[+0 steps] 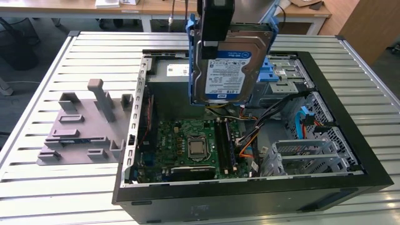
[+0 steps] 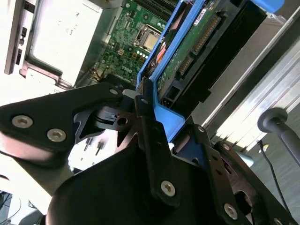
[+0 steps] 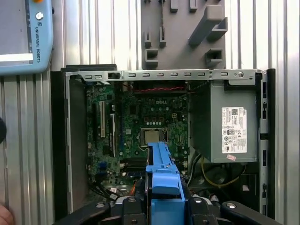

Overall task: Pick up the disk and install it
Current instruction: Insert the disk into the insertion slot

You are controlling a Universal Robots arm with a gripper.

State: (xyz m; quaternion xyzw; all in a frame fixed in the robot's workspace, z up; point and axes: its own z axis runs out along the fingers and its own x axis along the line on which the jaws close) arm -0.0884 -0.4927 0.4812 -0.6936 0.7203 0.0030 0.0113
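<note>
The disk (image 1: 228,70), a silver drive with a white-and-blue label in a blue plastic bracket, hangs upright above the back of the open computer case (image 1: 350,140). My gripper (image 1: 211,43) comes down from above and is shut on its upper end. In the second wrist view the black fingers (image 2: 145,117) clamp the blue bracket (image 2: 161,70), and the disk's green circuit side (image 2: 187,44) faces the camera. In the first wrist view the bracket's blue edge (image 3: 161,173) sticks out past the gripper (image 3: 164,208), over the motherboard (image 3: 140,122).
The grey holder block (image 1: 84,126) lies on the slatted table at the exterior view's left. Inside the case are the motherboard (image 1: 194,143), a power supply (image 3: 229,126), loose cables and the blue-latched drive cage (image 1: 284,75). A teach pendant (image 3: 23,37) lies on the table.
</note>
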